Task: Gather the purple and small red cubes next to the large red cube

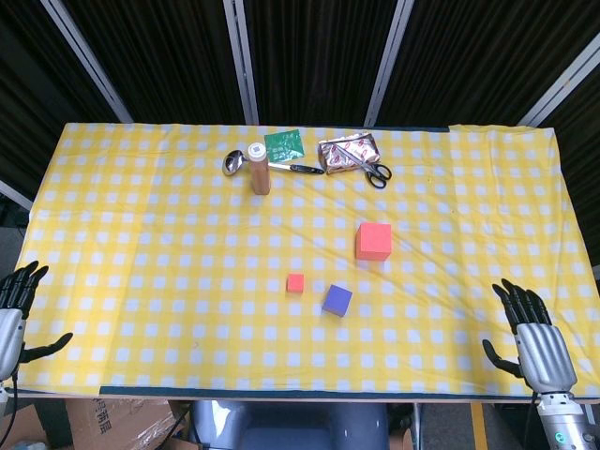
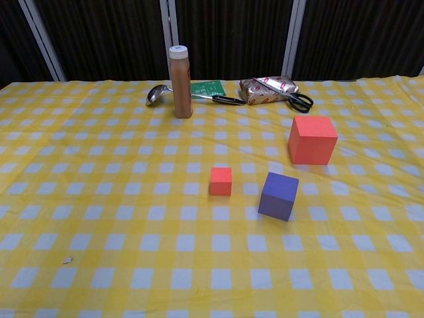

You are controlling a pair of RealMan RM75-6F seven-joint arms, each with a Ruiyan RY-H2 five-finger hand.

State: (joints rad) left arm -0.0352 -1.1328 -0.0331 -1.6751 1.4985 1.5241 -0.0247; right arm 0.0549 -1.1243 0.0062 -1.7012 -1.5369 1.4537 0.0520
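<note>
No readable writing for us: the green packet [image 1: 284, 143] has white print and the bottle [image 2: 180, 82] has a small red mark near its white cap, both too small to make out. The foil snack pack [image 2: 265, 90] shows red patterning, no legible brand.

Left hand [image 1: 17, 314] sits at the near left edge of the table [image 1: 141, 244], only in the head view, partly cut off by the frame. Fingers are apart and pointing to the far side, thumb sticking out to the right, holding nothing. We can't tell whether it touches the checked cloth.

Right hand [image 1: 532, 336] is at the near right corner, back of the hand up, fingers spread and pointing to the far side, thumb out to the left, empty. The chest view shows neither hand.

Large red cube [image 2: 312, 139] sits right of centre. Small red cube [image 2: 220, 181] is nearer and to its left, apart from it. Purple cube [image 2: 278, 195] is just right of the small red one and nearer still, rotated a bit on the cloth; all three are separate, none touching.

Far side: the bottle stands upright, with a metal spoon [image 2: 155, 95] lying behind it, bowl to the left. The green packet is behind the bottle. Black-handled scissors [image 2: 291, 98] lie across the foil snack pack.
</note>
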